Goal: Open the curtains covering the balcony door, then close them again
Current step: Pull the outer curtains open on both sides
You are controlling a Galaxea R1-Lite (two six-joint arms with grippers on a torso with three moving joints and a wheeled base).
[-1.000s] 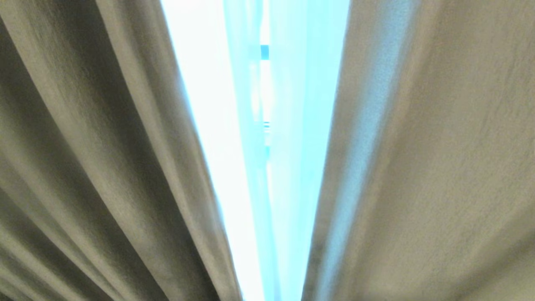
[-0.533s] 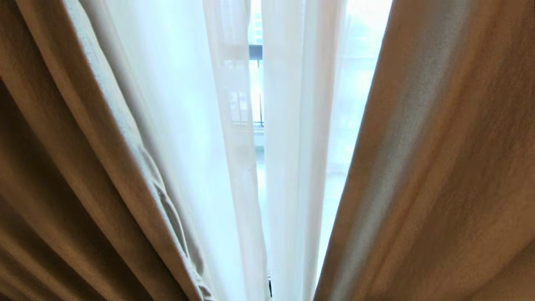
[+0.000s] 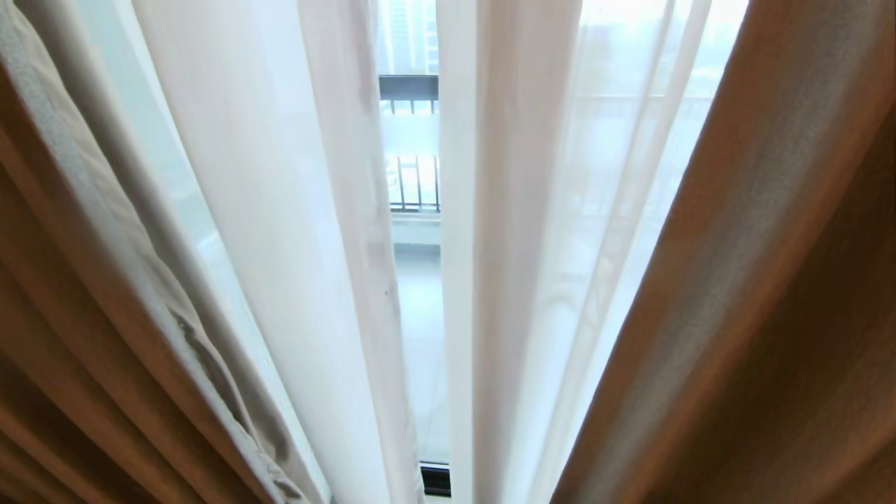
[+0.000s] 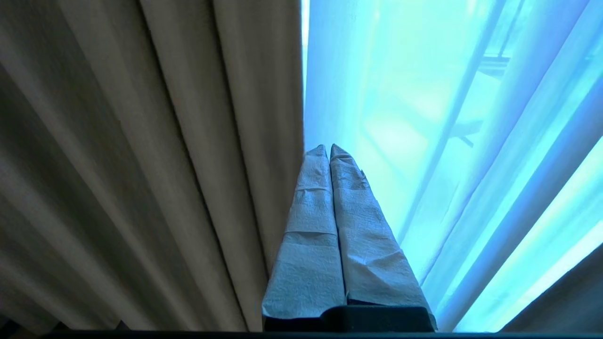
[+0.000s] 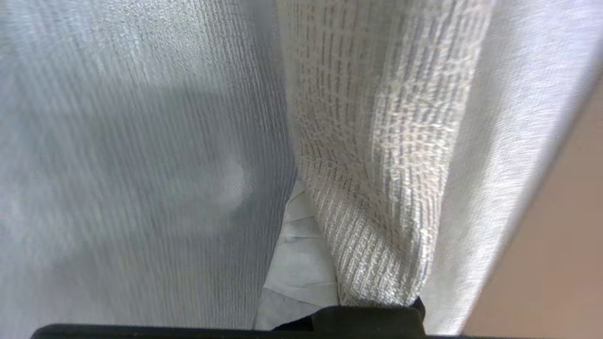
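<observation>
Gap between the heavy panels widened, sheers now exposed

Since the earlier head-view pictures, the opening between the two thick beige panels has been widened markedly: the left opaque panel (image 3: 84, 294) is seen pushed far out toward the left edge and the right opaque panel (image 3: 784, 301) toward the right, so that the white sheers (image 3: 294, 231) are laid bare between them. A narrow slit is left between the sheers, through which a strip of the balcony door (image 3: 420, 336) glass, a railing (image 3: 414, 183) outside and a dark bottom frame are visible.

The left gripper (image 4: 329, 149) is held with its cloth-wrapped fingers pressed together and nothing between them, just beside the edge of the left opaque panel (image 4: 188, 141); it appears to be pushing that panel open. The right gripper (image 5: 306, 235) is largely buried in folds of woven fabric (image 5: 377, 165) and sheer; its fingers are closed too, and whether cloth is pinched cannot be told. It is judged that the fabric is being swept aside by a pushing arm rather than by a grasp
</observation>
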